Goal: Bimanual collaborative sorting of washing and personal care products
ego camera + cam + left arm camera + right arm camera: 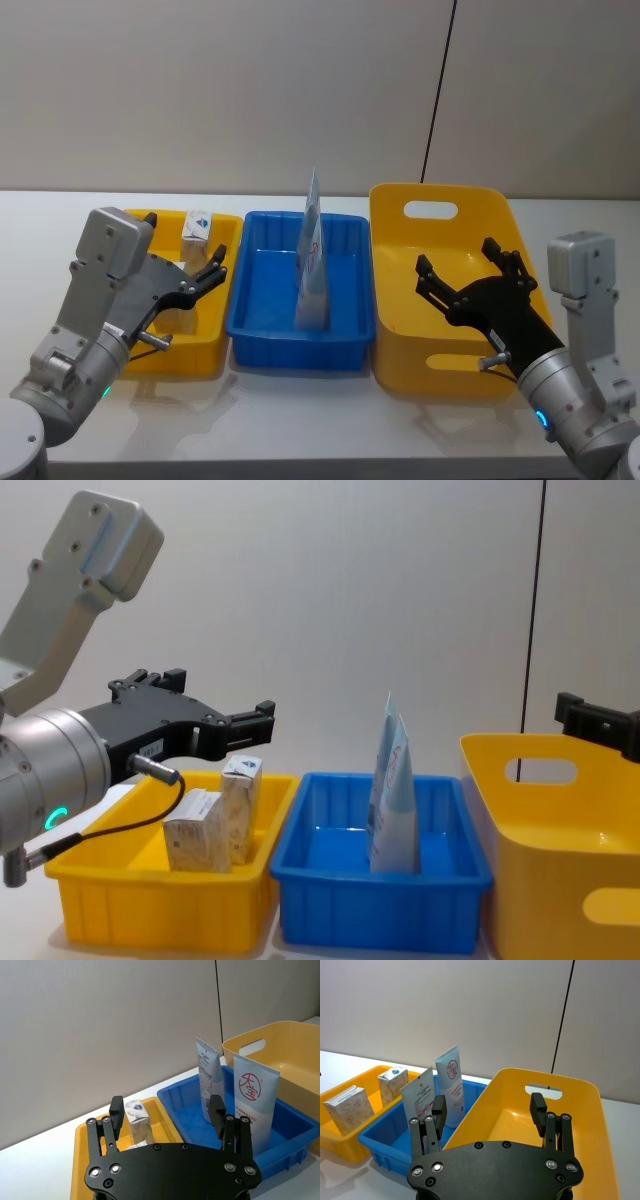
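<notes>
So the tall pale blue-white pouches (313, 262) stand upright in the blue plastic bin (300, 352), frame centre. Both grippers are wide open: left gripper (210, 265) above the cream-beige gold-patterned cartons (205, 832), right gripper (465, 265) over the large yellow plastic bin (440, 372). Neither looks nearer tbh.

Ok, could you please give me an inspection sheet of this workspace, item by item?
Surface: white table, three bins side by side.
Job's things: two cartons in the small yellow bin; two pouches upright in the blue bin, one with a red logo.
Clutter: nothing seen.
Tools: left tool open above the small yellow bin; right tool open above the large yellow bin; both hold nothing.
Cables: black cable runs down the wall; thin cable loops under the left tool.
Surroundings: plain pale wall.
</notes>
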`<action>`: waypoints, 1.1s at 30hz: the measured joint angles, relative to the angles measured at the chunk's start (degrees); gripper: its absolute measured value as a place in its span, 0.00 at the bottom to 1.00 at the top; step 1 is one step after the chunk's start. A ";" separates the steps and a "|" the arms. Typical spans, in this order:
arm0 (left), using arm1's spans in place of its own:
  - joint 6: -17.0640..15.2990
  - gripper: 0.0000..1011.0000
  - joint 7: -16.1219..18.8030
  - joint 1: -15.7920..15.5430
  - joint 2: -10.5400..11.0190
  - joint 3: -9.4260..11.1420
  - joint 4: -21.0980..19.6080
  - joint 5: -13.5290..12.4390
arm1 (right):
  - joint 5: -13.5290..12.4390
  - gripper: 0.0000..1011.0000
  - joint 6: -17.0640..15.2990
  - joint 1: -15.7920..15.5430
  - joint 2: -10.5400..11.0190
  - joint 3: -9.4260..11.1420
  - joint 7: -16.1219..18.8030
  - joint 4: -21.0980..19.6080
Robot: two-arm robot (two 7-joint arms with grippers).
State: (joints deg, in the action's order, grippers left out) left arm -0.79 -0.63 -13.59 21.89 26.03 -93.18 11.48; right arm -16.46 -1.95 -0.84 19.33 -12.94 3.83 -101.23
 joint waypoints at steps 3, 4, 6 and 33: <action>0.00 0.99 0.00 0.00 0.00 0.00 0.00 0.00 | 0.00 0.99 0.00 0.00 0.00 0.00 0.00 0.00; 0.00 0.99 0.00 0.00 0.00 0.00 0.00 0.00 | 0.00 0.99 0.00 0.00 0.00 0.00 0.00 0.00; 0.00 0.99 0.00 0.00 0.00 0.00 0.00 0.00 | 0.00 0.99 0.00 0.00 0.00 0.00 0.00 0.00; 0.00 0.99 0.00 0.00 0.00 0.00 0.00 0.00 | 0.00 0.99 0.00 0.00 0.00 0.00 0.00 0.00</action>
State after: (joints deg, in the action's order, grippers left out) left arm -0.79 -0.63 -13.59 21.89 26.03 -93.18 11.48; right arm -16.46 -1.95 -0.84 19.33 -12.94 3.83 -101.23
